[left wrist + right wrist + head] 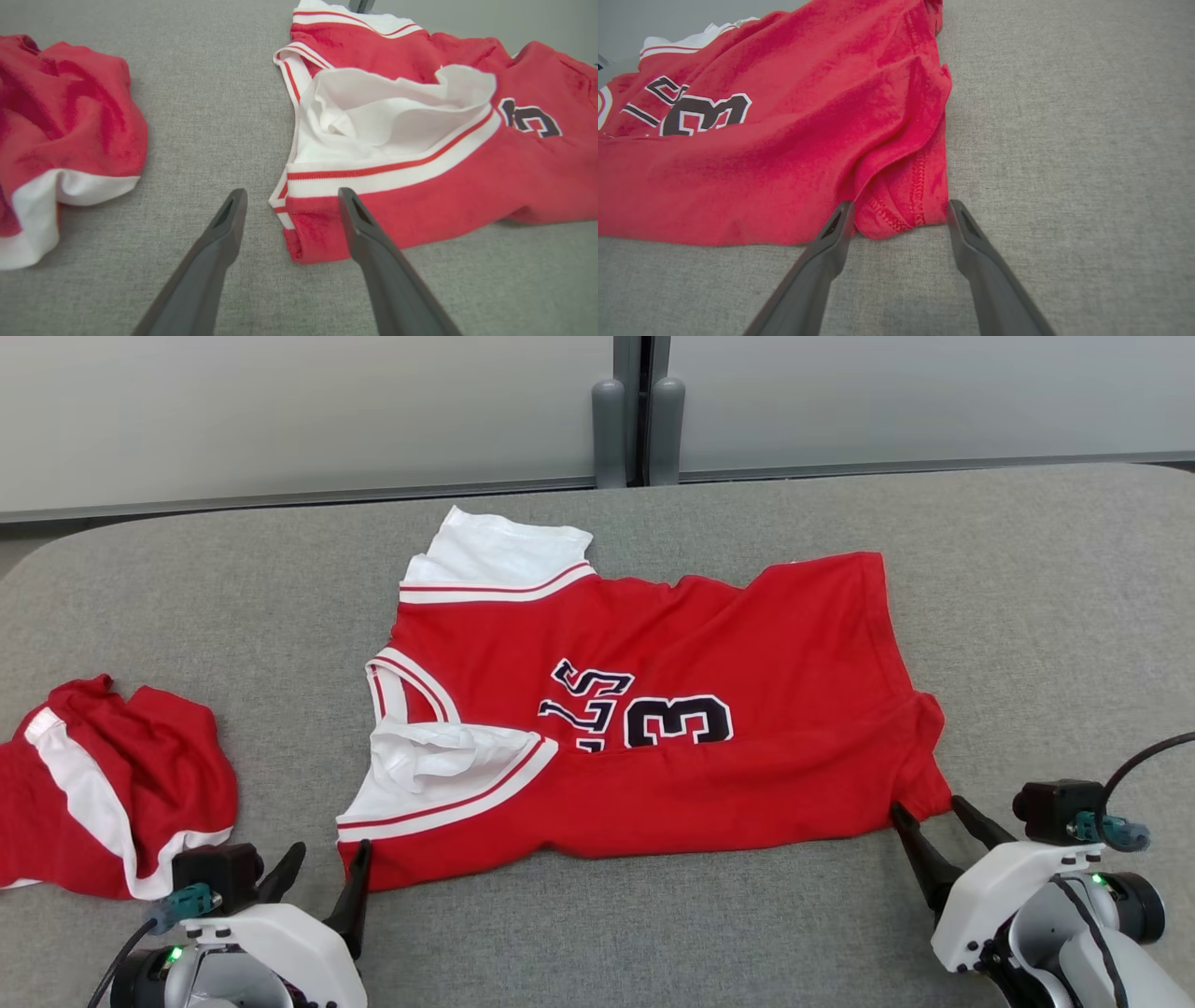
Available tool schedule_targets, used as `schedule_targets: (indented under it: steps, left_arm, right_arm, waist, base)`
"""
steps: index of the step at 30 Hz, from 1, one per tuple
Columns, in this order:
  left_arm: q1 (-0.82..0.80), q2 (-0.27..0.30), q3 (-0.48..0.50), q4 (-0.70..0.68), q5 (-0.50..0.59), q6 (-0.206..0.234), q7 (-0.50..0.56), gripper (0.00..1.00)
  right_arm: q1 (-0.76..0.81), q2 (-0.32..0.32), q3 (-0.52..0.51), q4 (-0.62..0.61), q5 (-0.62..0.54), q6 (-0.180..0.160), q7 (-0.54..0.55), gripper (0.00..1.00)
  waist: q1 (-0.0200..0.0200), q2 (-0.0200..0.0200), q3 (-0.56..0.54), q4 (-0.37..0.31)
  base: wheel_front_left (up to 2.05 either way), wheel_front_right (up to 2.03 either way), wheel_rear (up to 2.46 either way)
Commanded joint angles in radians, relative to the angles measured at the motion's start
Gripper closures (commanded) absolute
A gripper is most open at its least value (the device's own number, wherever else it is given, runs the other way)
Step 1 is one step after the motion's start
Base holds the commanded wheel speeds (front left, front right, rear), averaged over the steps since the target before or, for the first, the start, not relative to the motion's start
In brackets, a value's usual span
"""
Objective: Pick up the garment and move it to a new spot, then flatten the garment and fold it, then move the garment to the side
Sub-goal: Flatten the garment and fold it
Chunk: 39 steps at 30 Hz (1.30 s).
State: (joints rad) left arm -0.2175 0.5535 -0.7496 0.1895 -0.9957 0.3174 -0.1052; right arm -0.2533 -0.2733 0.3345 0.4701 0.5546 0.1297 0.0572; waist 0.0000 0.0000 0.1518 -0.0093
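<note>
Garment (pixel 747 644): red jersey, black white-edged numeral "3" (pixel 680 721)

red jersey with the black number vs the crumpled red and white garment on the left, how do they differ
The red jersey lies spread fairly flat; the crumpled red and white garment sits bunched in a heap. The jersey carries black lettering and a number; the crumpled garment shows none. The jersey looks much wider than the crumpled garment. Both are red cloth with white trim.
</note>
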Motion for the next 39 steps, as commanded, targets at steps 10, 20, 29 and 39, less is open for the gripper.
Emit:
schedule_targets:
  steps: [10, 20, 29, 39]
  left_arm:
    - [-0.064, -0.028, -0.047, 0.096, -0.032, -0.063, 0.105, 0.00]
    - [-0.058, -0.008, -0.069, 0.057, -0.059, -0.061, 0.197, 1.00]
    - [-0.039, 0.056, -0.074, -0.037, -0.060, -0.040, 0.249, 1.00]
    - [0.044, 0.213, -0.093, -0.262, -0.087, 0.038, 0.384, 1.00]
  right_arm:
    - [-0.083, -0.003, 0.027, 0.099, -0.003, 0.002, -0.041, 0.00]
    - [-0.105, -0.002, 0.079, 0.149, 0.054, 0.002, -0.018, 1.00]
    - [-0.096, -0.033, 0.086, 0.151, 0.086, 0.002, 0.016, 1.00]
    - [0.014, -0.102, 0.060, 0.021, 0.130, 0.001, 0.194, 1.00]
  waist:
    - [0.0000, 0.0000, 0.031, 0.002]
    - [0.0000, 0.0000, 0.018, 0.007]
    - [0.0000, 0.0000, -0.030, 0.003]
    - [0.0000, 0.0000, -0.087, -0.005]
  base:
    - [0.00, 0.00, 0.00]
    - [0.00, 0.00, 0.00]
    - [0.00, 0.00, 0.00]
    - [0.00, 0.00, 0.00]
